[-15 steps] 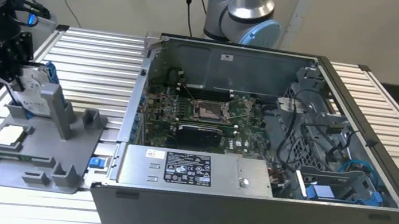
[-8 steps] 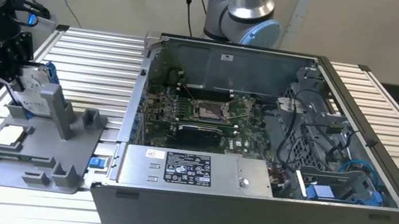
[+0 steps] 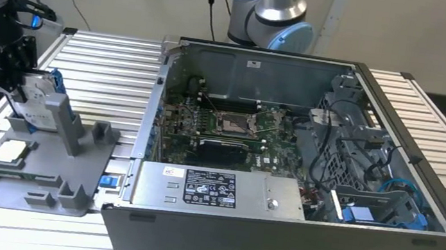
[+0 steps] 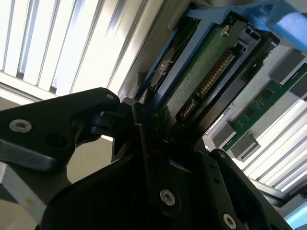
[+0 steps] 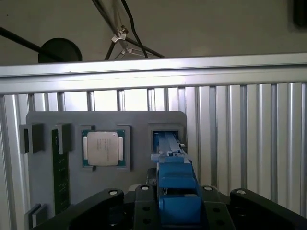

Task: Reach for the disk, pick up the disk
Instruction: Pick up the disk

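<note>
At the exterior view's left, up on end with the long side going up and down: the flat silver-grey metal disk (image 3: 34,100) with a white label and a bright blue plastic frame. Label face turned toward the camera there. Lower end down by a slot in the flat grey plastic holder tray (image 3: 71,163), tight beside a tall grey post. Hard to tell whether resting in the slot or just above it. Upper end hidden by the black tool (image 3: 20,90), closed on the disk from above.

In the second wrist view, the green board side of the disk (image 4: 201,81) with a row of gold pins, squeezed between the black fingers (image 4: 144,139) of the tool (image 4: 170,139), far end cut off. In the first wrist view, the disk (image 5: 175,182) seen end-on, blue edge showing, inside the tool (image 5: 175,201).

Near it on the tray, a small square silver chip (image 3: 12,152). Under all of this, the ribbed metal surface (image 3: 110,65). Well apart, toward the exterior view's right, a big open dark grey computer case (image 3: 295,238).
</note>
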Controlling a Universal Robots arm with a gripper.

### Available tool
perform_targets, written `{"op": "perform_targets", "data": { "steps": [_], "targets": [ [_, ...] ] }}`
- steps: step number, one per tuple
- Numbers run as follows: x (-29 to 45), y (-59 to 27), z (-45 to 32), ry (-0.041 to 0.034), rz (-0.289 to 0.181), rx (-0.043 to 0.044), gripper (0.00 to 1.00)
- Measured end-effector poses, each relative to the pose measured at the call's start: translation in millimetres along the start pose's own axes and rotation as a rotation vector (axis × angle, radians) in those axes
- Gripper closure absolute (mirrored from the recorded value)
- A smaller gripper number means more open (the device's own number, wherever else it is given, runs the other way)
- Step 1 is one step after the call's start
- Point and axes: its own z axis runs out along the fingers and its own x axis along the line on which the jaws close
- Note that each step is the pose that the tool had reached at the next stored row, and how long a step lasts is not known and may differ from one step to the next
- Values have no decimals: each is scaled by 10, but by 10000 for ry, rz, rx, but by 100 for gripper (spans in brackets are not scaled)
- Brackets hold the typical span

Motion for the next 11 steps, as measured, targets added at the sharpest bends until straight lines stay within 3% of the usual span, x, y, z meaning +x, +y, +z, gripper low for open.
{"op": "perform_targets", "data": {
  "steps": [11],
  "targets": [
    [-1,0,0,-14,0,-1,100]
  ]
}}
